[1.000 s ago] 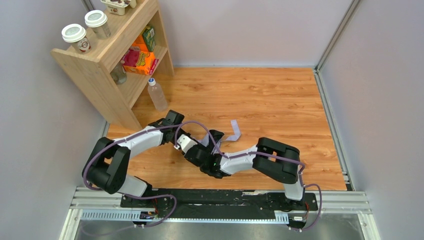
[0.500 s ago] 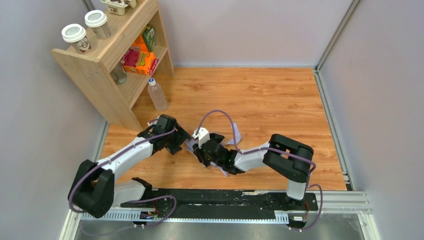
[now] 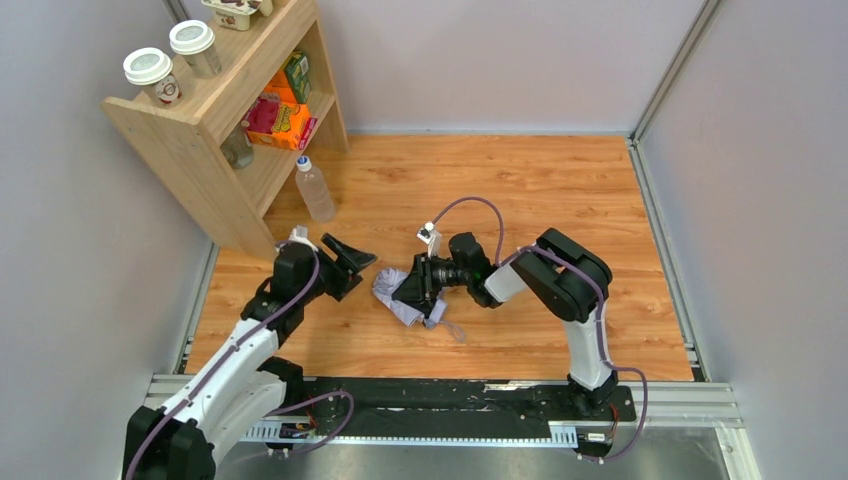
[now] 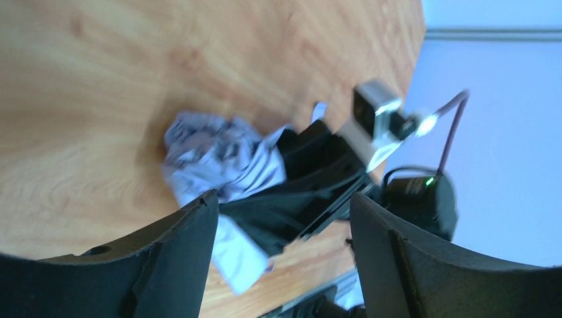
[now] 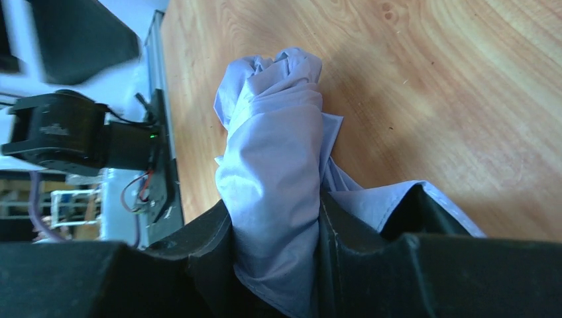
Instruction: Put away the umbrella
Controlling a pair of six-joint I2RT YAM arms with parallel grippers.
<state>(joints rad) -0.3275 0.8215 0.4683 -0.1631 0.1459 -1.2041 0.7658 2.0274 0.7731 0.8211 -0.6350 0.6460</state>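
Gripping the bunched umbrella point(image 5: 278, 132), the right pincer point(image 5: 275, 209) holds it near but apart from the wide-open left pincer point(image 4: 281, 202).

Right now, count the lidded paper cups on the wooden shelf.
2. One cup stands at the shelf top's left end; the other cup just right of it. Lower shelves may hide more.

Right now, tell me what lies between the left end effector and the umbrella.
Nothing but bare wooden tabletop: the top external view shows the open left end effector apart from the umbrella.
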